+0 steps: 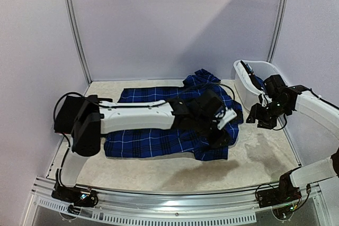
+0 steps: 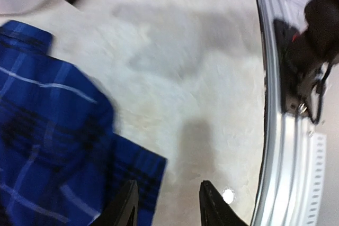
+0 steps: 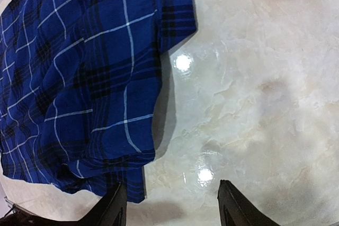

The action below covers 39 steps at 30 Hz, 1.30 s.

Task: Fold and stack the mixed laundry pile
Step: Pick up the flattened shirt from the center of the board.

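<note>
My left gripper (image 2: 167, 210), jaws apart and empty at the bottom of its view, hangs with one finger just beside the hem of the blue plaid shirt (image 2: 53, 130) at lower left; lifting carelessly could snag it and spoil the spread. My right gripper (image 3: 172, 213), also parted and empty, hovers over bare table (image 3: 254, 78). The white basket (image 1: 246, 86) at the right of the top view crowds that arm, and both wrists are near enough to clash.

Bright overhead light w/ glare spots on table (image 3: 265, 104), L wrist pic blurred
</note>
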Available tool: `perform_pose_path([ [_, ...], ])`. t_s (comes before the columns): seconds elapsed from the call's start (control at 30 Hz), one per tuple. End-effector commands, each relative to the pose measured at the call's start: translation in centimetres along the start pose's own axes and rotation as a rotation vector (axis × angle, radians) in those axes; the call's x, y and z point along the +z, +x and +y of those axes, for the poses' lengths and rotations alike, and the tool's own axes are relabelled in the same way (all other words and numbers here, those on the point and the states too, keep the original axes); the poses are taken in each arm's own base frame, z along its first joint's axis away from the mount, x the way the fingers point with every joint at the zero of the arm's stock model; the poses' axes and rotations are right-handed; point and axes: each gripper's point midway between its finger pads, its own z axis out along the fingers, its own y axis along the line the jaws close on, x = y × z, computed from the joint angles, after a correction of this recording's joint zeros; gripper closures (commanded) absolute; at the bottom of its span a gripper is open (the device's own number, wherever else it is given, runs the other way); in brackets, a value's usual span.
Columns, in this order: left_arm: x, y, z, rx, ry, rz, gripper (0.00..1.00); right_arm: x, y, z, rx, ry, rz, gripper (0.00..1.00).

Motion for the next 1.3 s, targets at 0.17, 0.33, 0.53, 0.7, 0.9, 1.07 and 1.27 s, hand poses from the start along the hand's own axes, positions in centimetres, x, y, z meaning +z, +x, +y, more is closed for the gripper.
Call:
perform_pose_path([
  [0.17, 6.2, 6.1, -0.8, 0.125, -0.074, 0.228, 0.61, -1.6, 0.6, -3.8, 0.087, 0.151, -0.03, 0.35],
  [0.33, 7.6, 7.0, 0.0, 0.112, -0.126, 0.243, 0.61, -1.8, 1.4, -4.0, 0.077, 0.145, -0.008, 0.33],
  [0.53, 9.0, 7.9, 0.5, 0.101, -0.142, 0.255, 0.62, -1.6, 2.4, -3.7, 0.082, 0.112, 0.02, 0.33],
  [0.7, 9.7, 9.6, 1.3, 0.115, -0.181, 0.301, 0.66, -1.6, 2.5, -3.7, 0.076, 0.107, 0.026, 0.33],
  [0.9, 10.2, 12.3, 1.4, 0.164, -0.211, 0.374, 0.79, -1.4, 2.8, -3.8, 0.067, 0.108, 0.037, 0.33],
  [1.07, 10.1, 12.6, 1.4, 0.155, -0.223, 0.379, 1.0, -1.2, 3.3, -4.1, 0.073, 0.109, 0.044, 0.33],
  [1.27, 8.0, 8.4, -0.5, 0.129, -0.167, 0.269, 1.0, -1.3, 3.7, -4.5, 0.075, 0.119, 0.033, 0.33],
])
